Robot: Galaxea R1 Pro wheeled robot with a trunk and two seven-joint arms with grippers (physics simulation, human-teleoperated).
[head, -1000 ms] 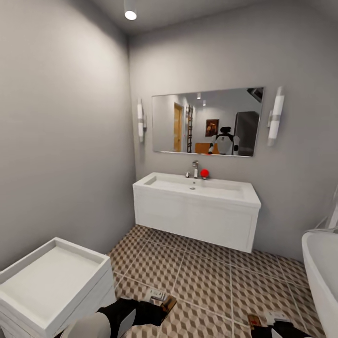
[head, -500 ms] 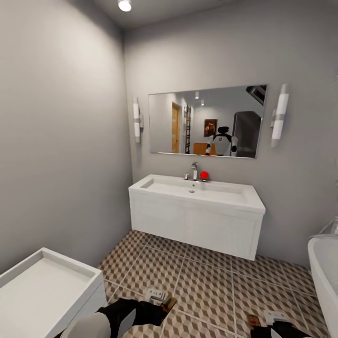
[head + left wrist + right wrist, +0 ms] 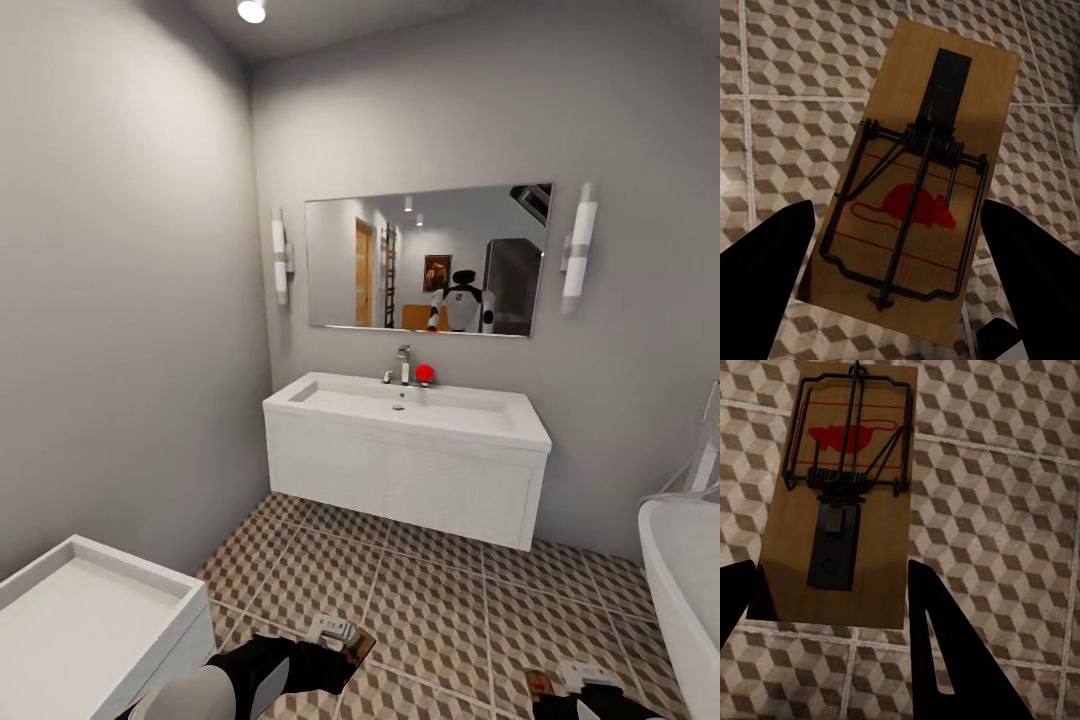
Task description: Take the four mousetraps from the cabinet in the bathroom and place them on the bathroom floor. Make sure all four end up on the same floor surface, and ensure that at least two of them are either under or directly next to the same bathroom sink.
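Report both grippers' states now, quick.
Left gripper: shut on a mousetrap, fingers at its two long edges.
Right gripper: shut on another mousetrap, carried above the bathroom floor.

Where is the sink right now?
In the head view the sink is straight ahead against the far wall, under the mirror, with patterned floor between it and the robot. The bathtub stands to its right.
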